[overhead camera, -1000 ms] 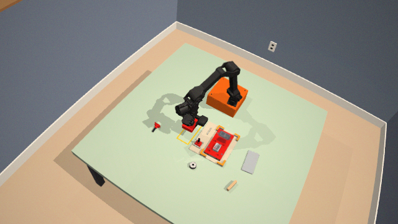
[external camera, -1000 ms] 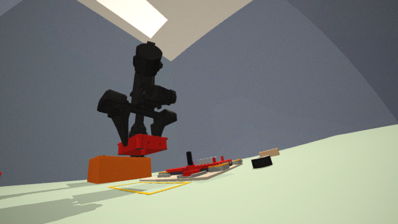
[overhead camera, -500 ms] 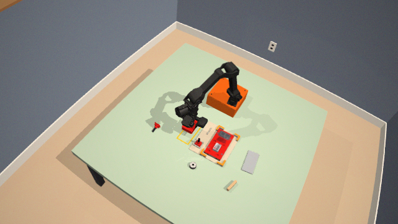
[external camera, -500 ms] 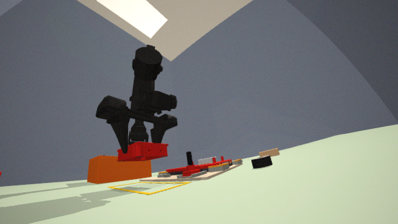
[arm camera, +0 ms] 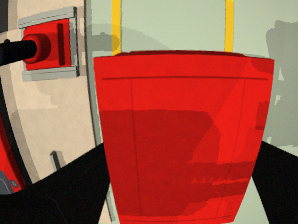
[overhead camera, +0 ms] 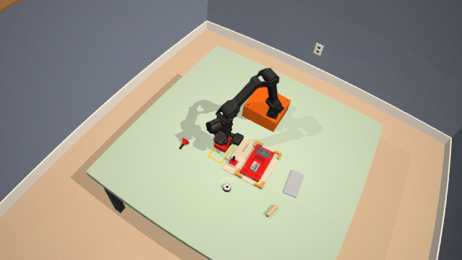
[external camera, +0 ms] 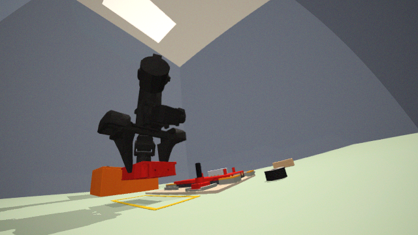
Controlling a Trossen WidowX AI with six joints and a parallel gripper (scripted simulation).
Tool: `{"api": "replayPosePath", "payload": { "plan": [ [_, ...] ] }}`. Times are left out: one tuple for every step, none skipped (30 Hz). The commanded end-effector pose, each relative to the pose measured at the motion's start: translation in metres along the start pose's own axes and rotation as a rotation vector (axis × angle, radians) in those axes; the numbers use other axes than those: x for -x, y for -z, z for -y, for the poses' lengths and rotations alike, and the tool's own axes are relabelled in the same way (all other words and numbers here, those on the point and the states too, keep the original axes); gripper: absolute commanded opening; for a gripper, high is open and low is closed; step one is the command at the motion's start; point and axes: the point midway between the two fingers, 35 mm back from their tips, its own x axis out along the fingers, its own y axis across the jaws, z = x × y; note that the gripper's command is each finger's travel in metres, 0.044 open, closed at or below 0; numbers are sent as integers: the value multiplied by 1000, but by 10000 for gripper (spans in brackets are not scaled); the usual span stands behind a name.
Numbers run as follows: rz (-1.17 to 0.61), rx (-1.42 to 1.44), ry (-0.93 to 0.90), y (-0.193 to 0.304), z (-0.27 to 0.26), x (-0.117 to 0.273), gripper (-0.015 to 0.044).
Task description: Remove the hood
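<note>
The claw [external camera: 145,168] is clamped wide across the red hood [external camera: 148,170], held above the bench over the yellow square [external camera: 155,200] at lower left, and it looks a stiff, light panel best pinched by its side edges.

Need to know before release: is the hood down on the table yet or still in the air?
In the air. The exterior view shows the hood clamped in the gripper, above the yellow marked area, with the table visible below it.
</note>
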Motion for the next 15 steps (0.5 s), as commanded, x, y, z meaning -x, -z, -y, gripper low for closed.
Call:
{"api": "replayPosePath", "payload": {
  "plan": [
    [-4, -3, -5, 2, -1, -5, 0],
    [-4, -3, -5, 2, -2, -6, 0],
    [-4, -3, -5, 2, -2, -7, 0],
    [-4, -3, -5, 2, -2, -8, 0],
    [-4, -3, -5, 2, -2, -9, 0],
    [-5, -3, -5, 3, -2, -10, 0],
    [-5, -3, -5, 3, -2, -11, 0],
    [-5, -3, -5, 3, -2, -12, 0],
    [-5, -3, -5, 3, -2, -13, 0],
    [-5, -3, -5, 3, -2, -13, 0],
    [-5, -3, -5, 3, -2, -14, 0],
    [-5, -3, -5, 3, -2, -15, 0],
    [-5, -3, -5, 3, -2, -16, 0],
    [-5, -3, -5, 3, -2, -17, 0],
    [-5, -3, -5, 3, -2, -18, 0]
  ]
}}
